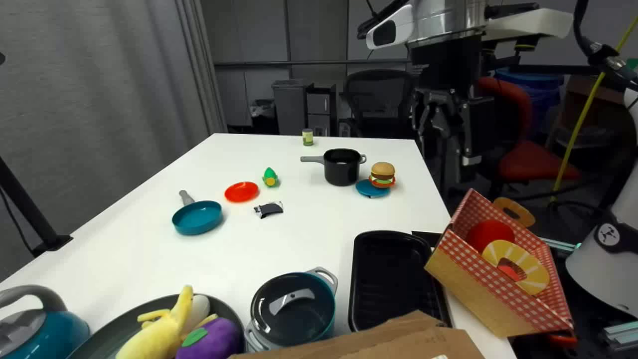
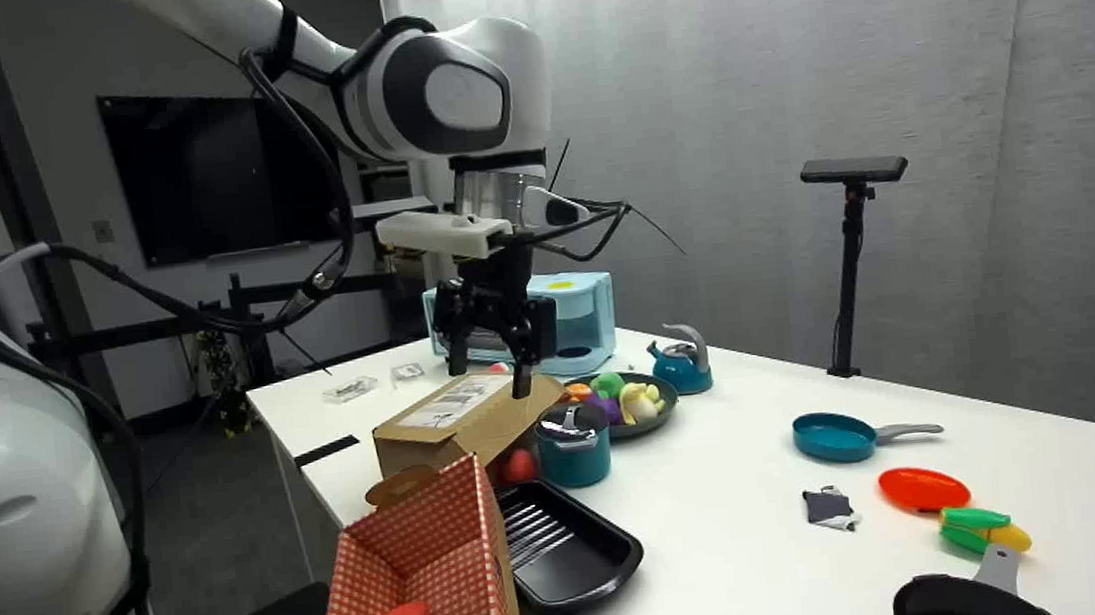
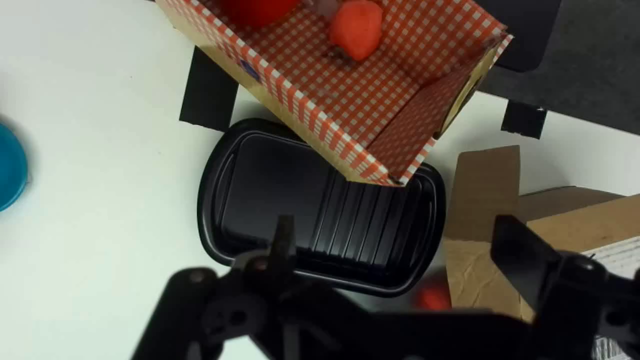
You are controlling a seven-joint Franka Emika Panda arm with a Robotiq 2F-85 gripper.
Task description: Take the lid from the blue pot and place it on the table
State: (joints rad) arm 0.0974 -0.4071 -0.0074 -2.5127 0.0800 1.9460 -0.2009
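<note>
Wrist view has nearest to it the gripper [image 3: 395, 222], at the bottom of the frame. Its two fingers [image 3: 517, 257] are blurred, but it can be seen well that they are widely spread. At the top of the frame is the red-checked box [image 3: 300, 107], and its corner covers a part of the black tray [image 3: 270, 180] at the centre. This tray and the cardboard box [image 3: 480, 200], at the right, appear through the space between the fingers.

In an exterior view, the robot arm [image 2: 457, 95] stretches from the upper left of the frame to its centre and bends there; its end hangs straight down, so the fingers point towards the table [image 2: 729, 521].

Both exterior views show clearly what the wrist view does not: the lid [image 1: 291, 301] sits on the blue pot [image 2: 574, 461]. In an exterior view they are at the bottom centre of the frame, between the black tray and a dark pan [image 1: 119, 326]. Farther, about the middle of this frame, is the black pot [image 1: 342, 172]; near it, to the right, is a toy hamburger [image 1: 383, 170], and towards the far end of the table stands a small green jar [image 1: 307, 138]. The hamburger and the jar are visible in this view alone. Only in an exterior view is seen the light-blue appliance [image 2: 586, 292], at the centre of the frame, behind the gripper.
</note>
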